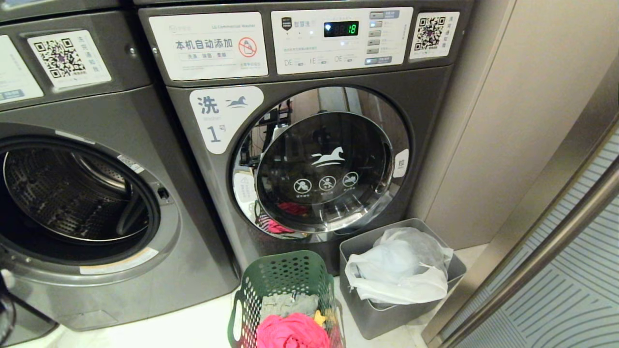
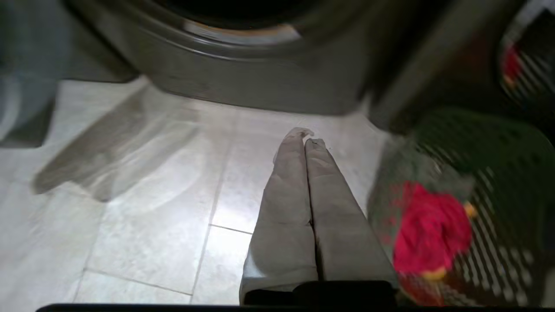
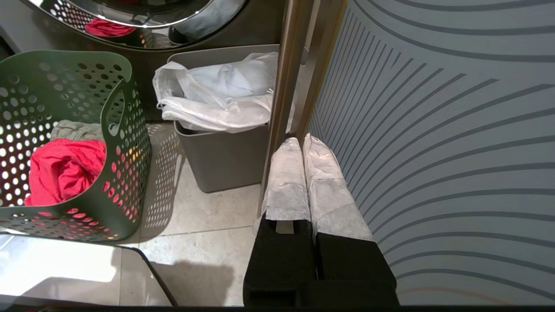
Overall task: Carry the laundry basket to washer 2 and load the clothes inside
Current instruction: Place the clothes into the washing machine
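Basket down before the washers, nothing loaded yet.
Open washer (image 1: 72,203) at left, drum bare, its number out of sight; laundry basket (image 1: 285,290) stands before the shut washer marked 1 (image 1: 319,164), clothes (image 1: 290,331) inside. Left gripper (image 2: 305,141) clenched, empty, over floor just beside the basket; right gripper (image 3: 301,145) clenched, empty, beside the grey bin (image 3: 221,160).
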Controlling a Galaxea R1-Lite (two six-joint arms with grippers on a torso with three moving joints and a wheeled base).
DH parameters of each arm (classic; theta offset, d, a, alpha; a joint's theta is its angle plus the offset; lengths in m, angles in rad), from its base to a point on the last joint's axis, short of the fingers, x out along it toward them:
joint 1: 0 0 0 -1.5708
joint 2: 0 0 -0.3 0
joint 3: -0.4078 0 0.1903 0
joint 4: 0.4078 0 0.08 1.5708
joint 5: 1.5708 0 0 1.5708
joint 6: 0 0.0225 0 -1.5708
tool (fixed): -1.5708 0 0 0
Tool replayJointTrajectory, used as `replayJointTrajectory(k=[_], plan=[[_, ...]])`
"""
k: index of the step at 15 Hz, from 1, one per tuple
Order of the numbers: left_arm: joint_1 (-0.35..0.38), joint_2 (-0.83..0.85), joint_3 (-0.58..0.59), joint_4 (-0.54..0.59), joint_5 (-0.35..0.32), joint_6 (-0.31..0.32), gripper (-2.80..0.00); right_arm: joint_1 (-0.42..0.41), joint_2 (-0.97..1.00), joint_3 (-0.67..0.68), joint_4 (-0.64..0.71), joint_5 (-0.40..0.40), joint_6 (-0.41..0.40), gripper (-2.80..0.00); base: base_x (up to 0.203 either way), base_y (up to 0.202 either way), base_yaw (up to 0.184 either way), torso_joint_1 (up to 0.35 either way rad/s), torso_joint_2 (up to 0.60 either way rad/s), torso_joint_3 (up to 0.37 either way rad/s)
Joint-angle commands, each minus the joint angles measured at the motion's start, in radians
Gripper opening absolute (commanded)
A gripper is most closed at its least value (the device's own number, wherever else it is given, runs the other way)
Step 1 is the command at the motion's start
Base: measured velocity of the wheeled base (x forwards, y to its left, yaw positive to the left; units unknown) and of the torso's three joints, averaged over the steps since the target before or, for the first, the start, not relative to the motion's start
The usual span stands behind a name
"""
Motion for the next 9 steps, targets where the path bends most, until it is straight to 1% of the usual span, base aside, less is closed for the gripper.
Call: replayJointTrajectory(k=[1,2,4,5,6,7,9], plan=[[-0.105,-0.261,0.187,-0.019,-0.059,-0.002,-2.80,0.000,0.002,0.000,0.001,0.000,-0.001,-2.80,0.000,0.000,0.000,0.000,0.00,0.000],[-0.124,-0.347,0.293,-0.058,-0.110,-0.003,-2.80,0.000,0.002,0.001,0.001,0.000,-0.001,-2.80,0.000,0.000,0.000,0.000,0.00,0.000],[-0.142,-0.509,0.478,-0.141,-0.175,0.001,-2.80,0.000,0.002,0.000,0.001,0.000,-0.001,-2.80,0.000,0.000,0.000,0.000,0.00,0.000],[-0.150,-0.579,0.517,-0.160,-0.179,0.004,-2.80,0.000,0.002,0.000,0.001,0.000,-0.001,-2.80,0.000,0.000,0.000,0.000,0.00,0.000],[-0.163,-0.637,0.538,-0.160,-0.155,0.007,-2.80,0.000,0.002,0.000,0.001,0.000,-0.001,-2.80,0.000,0.000,0.000,0.000,0.00,0.000],[-0.192,-0.674,0.552,-0.149,-0.117,0.015,-2.80,0.000,0.002,0.000,0.001,0.002,-0.001,-2.80,0.000,0.000,0.000,0.000,0.00,0.000],[-0.223,-0.761,0.558,-0.125,-0.106,0.046,-2.80,0.000,0.002,0.001,0.001,0.000,-0.001,-2.80,0.000,0.000,0.000,0.000,0.00,0.000]])
